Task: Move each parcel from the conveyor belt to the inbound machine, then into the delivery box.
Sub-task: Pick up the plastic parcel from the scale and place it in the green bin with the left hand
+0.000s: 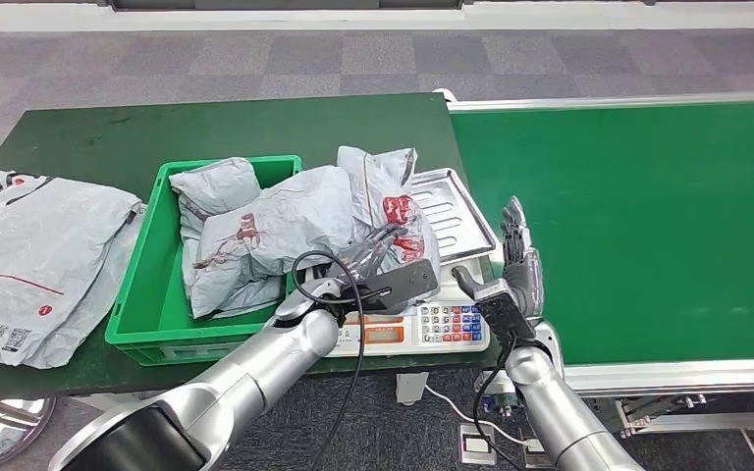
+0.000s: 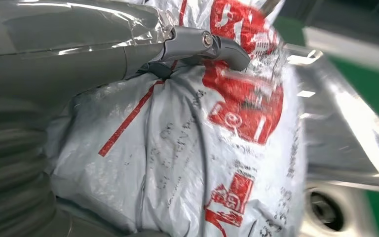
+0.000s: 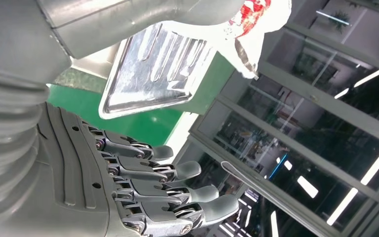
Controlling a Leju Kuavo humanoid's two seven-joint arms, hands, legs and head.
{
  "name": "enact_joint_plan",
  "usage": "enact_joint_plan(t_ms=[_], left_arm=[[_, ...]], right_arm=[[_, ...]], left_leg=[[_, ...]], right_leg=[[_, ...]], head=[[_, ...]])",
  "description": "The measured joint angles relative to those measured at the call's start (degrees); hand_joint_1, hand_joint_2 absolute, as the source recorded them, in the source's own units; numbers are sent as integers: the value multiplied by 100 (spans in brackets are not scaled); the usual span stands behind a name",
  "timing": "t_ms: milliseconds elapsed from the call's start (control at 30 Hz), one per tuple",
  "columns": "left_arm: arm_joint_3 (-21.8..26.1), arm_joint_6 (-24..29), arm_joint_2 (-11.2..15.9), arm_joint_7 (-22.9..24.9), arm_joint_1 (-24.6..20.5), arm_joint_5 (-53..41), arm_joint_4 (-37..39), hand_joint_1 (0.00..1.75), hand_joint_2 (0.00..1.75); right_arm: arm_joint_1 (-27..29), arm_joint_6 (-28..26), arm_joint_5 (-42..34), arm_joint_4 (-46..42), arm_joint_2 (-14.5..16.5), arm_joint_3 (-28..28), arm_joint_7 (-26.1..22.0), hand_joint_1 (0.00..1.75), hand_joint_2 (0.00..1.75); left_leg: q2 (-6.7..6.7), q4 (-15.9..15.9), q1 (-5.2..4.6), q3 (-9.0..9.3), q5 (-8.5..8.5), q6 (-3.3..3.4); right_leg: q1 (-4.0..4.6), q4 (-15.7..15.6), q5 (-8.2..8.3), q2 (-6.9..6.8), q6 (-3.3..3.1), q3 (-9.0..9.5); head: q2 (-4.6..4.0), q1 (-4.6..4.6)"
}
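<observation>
A grey parcel with red print [image 1: 385, 201] [image 2: 217, 148] lies on the steel tray [image 1: 458, 211] of the inbound machine [image 1: 437, 324], leaning toward the green delivery box [image 1: 133, 324]. My left hand [image 1: 381, 257] lies open against this parcel at its near end, and its thumb [image 2: 212, 44] lies over the plastic. Several more grey parcels [image 1: 255, 231] fill the box. My right hand [image 1: 516, 267] [image 3: 143, 182] stands open and upright with straight fingers, just right of the machine at the edge of the conveyor belt [image 1: 648, 216], holding nothing. The parcel's corner [image 3: 256, 19] overhangs the tray [image 3: 153, 74].
A large flat grey bag [image 1: 29, 255] lies on the dark green table [image 1: 108, 132] left of the box. A black cable [image 1: 329, 265] loops over my left wrist. The floor beyond the table is grey carpet.
</observation>
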Motion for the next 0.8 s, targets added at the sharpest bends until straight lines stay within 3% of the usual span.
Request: enact_joint_plan(t_ms=[67, 167, 200, 300, 400, 533, 733, 800], left_arm=[[-74, -49, 1, 168, -70, -16, 70, 9, 175], [-131, -79, 37, 225, -139, 34, 150, 140, 175], [-136, -53, 69, 187, -155, 83, 167, 175, 175], [-104, 317, 197, -338, -170, 339, 182, 175, 175], [80, 878, 341, -1307, -168, 692, 164, 175, 175], [400, 1183, 424, -2395, -140, 1036, 40, 175, 175], [684, 1261, 457, -2880, -93, 1208, -122, 175, 175], [792, 1368, 463, -3328, -29, 1351, -222, 175, 175]], right_arm=[[-26, 14, -18, 32, 0, 32, 1, 0, 175], [-58, 32, -24, 76, 0, 48, 1, 0, 175], [-68, 37, -26, 93, 0, 49, 1, 0, 175], [-85, 43, -27, 129, 0, 62, 1, 0, 175], [-89, 67, -39, 138, -2, 85, 1, 0, 175], [-153, 105, -54, 159, -7, 124, 1, 0, 175], [-214, 113, -106, 191, -7, 148, 1, 0, 175], [-248, 116, -125, 209, -7, 173, 1, 0, 175]], left_leg=[[2, 0, 0, 2, 0, 0], [2, 0, 0, 4, 1, -1], [2, 0, 0, 5, 1, -1], [5, 0, 0, 7, 3, -3], [2, 0, 2, 7, 7, -3], [-11, 0, 3, 4, 10, -2], [-11, 0, 0, 0, 6, 1], [-10, 0, -1, 0, 6, 1]], right_leg=[[0, 0, 0, 0, 0, 1], [0, 1, 1, 0, 0, 5], [0, 1, 1, 0, 0, 5], [0, 4, 2, 1, -2, 4], [2, 7, 3, 1, -4, 1], [3, 8, 2, -4, -4, 3], [-1, 5, 0, -3, -2, 2], [-2, 5, 0, -2, -2, 1]], head=[[0, 0], [0, 0], [0, 0], [0, 0], [0, 0], [0, 0], [0, 0], [0, 0]])
